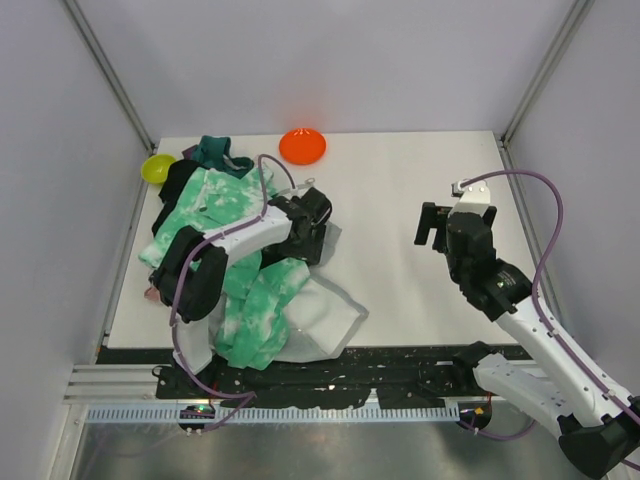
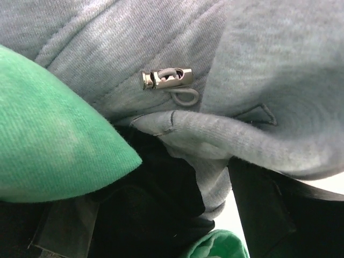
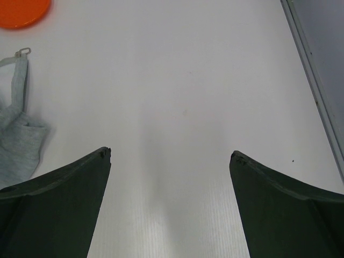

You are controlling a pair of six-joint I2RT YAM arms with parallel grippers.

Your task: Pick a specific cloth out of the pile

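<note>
Cloth, small and navy: I cannot pick it out for certain in any view.

Top view: the pile (image 1: 250, 290) lies on the left half of the table (image 1: 400, 200), its long axis running near to far. The tie-dye garment (image 1: 215, 205) is on top, the teal cloth (image 1: 215, 150) at the far end, and the grey garment (image 1: 325, 315) at the near right. My left gripper (image 1: 318, 232) is down on the pile's right edge. My right gripper (image 1: 432, 225) hangs well apart from the pile.

Left wrist: my fingers (image 2: 269, 215) are spread wide. The grey garment with its cord toggle (image 2: 166, 79) is ahead, and dark fabric (image 2: 161, 183) is tucked under it between the fingers. I cannot tell whether it is navy or black, and its shape and heading are hidden.

Right wrist: my fingers (image 3: 59, 209) are wide apart with only table between them. The grey garment is cut off at the left.
</note>
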